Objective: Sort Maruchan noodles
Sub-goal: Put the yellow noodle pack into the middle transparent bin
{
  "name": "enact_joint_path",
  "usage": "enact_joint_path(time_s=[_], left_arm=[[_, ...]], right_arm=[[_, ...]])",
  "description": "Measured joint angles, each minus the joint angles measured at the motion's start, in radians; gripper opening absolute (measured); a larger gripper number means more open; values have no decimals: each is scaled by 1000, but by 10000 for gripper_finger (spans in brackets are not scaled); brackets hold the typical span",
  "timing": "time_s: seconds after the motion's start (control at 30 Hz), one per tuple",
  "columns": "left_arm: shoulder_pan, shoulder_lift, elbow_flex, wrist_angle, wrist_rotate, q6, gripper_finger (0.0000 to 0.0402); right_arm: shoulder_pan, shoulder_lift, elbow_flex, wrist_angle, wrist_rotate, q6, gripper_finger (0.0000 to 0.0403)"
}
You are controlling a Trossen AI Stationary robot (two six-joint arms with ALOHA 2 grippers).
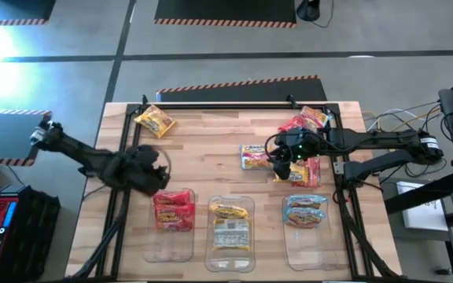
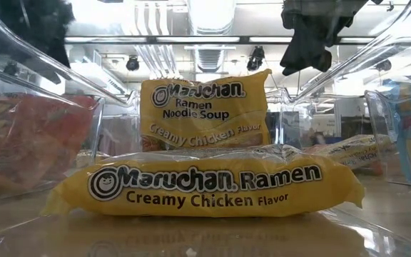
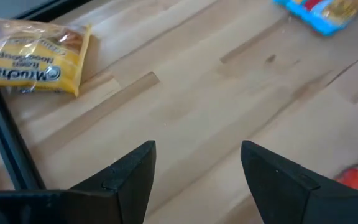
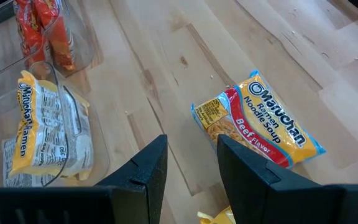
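Observation:
Three clear bins stand at the table's near edge. The left bin [image 1: 171,236] holds red packets [image 1: 173,209], the middle bin [image 1: 230,248] yellow packets [image 2: 205,187], the right bin [image 1: 305,240] blue packets [image 1: 305,211]. Loose on the wood lie a yellow packet [image 1: 154,120] at the far left, a blue-edged beef packet [image 4: 257,127] in the middle, and red packets [image 1: 309,119] at the far right. My left gripper [image 3: 197,165] is open and empty above bare wood by the left bin. My right gripper [image 4: 191,155] is open and empty, well above the table beside the beef packet.
A black frame rail [image 3: 5,155] runs along the table's left edge, near the loose yellow packet. Another red packet [image 1: 308,171] lies on the right, beside my right gripper. Bare wood [image 1: 203,149] lies between the two grippers. Cables and gear lie off the table's right side.

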Motion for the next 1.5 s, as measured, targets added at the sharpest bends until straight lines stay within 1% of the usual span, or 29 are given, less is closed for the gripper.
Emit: enact_joint_path(time_s=[0.07,0.17,0.33,0.4,0.53,0.57,0.67,0.73,0.8,0.87,0.97,1.13,1.3,1.5], left_arm=[[101,-17,-19,71,54,145,220],[260,-32,-57,170,138,320,220],[516,-26,-112,314,227,550,220],[615,-8,-120,357,253,617,220],[816,43,-122,383,262,683,220],[867,57,-122,392,282,706,220],[1005,108,-122,464,395,799,220],[1077,148,-122,528,467,841,220],[1128,188,-122,596,509,852,220],[1157,222,-122,636,511,838,220],[1184,265,-122,641,478,815,220],[1206,328,-123,622,382,796,220],[1235,373,-123,671,377,809,220],[1288,405,-123,683,360,857,220]], right_arm=[[0,0,0,0,0,0,128],[0,0,0,0,0,0,128],[0,0,0,0,0,0,128],[0,0,0,0,0,0,128],[0,0,0,0,0,0,128],[0,0,0,0,0,0,128],[0,0,0,0,0,0,128],[0,0,0,0,0,0,128],[0,0,0,0,0,0,128],[0,0,0,0,0,0,128],[0,0,0,0,0,0,128],[0,0,0,0,0,0,128],[0,0,0,0,0,0,128],[0,0,0,0,0,0,128]])
